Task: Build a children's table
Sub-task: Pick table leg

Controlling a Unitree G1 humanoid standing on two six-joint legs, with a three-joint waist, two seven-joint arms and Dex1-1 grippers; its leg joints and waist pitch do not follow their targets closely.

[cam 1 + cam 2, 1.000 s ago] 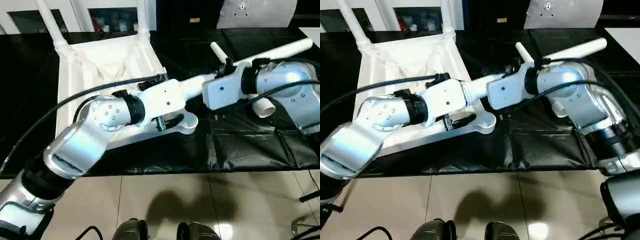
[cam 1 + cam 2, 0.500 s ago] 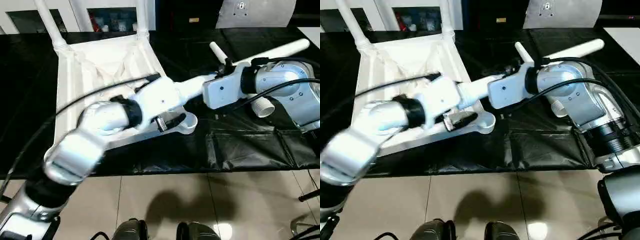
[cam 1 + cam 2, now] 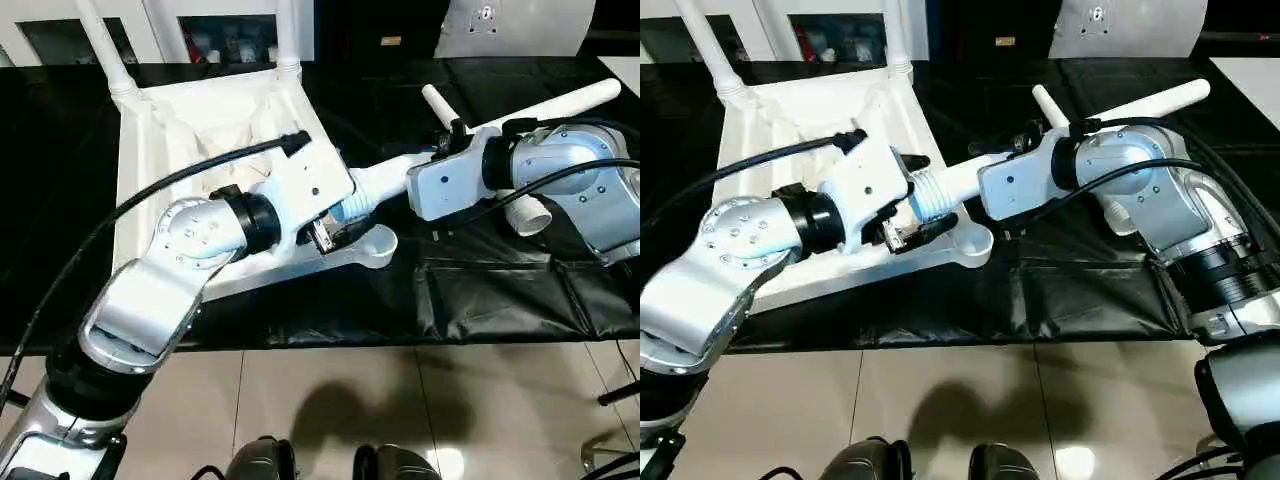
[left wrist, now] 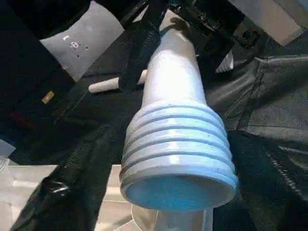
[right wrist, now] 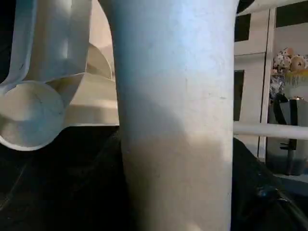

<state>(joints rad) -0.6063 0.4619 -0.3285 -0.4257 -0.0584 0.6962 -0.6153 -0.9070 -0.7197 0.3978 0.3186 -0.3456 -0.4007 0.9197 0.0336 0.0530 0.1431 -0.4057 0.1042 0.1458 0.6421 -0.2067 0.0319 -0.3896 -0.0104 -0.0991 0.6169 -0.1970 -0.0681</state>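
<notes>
The children's table top (image 3: 170, 130) lies upside down on the black work table, with two legs (image 3: 288, 30) standing in its far corners. My right gripper (image 3: 985, 172) is shut on a third white leg (image 3: 385, 178), which slants down over the near right corner socket (image 3: 378, 243). The leg's threaded end (image 4: 178, 144) hangs well above that socket. My left gripper (image 3: 923, 197) is open around the threaded end, one finger (image 4: 62, 192) to each side and apart from it. A thin white tube end (image 3: 575, 98) beyond my right wrist looks like the same leg.
A loose white leg lies behind my right arm; its tip (image 3: 435, 103) and threaded end (image 3: 527, 212) show. The black cover is wrinkled near the table's front edge (image 3: 480, 330), with tiled floor below. Cabinets stand at the back.
My left wrist has rolled and drawn back, so the leg's threaded end, covered before, now shows between its fingers. The right arm and the leg have stayed put.
</notes>
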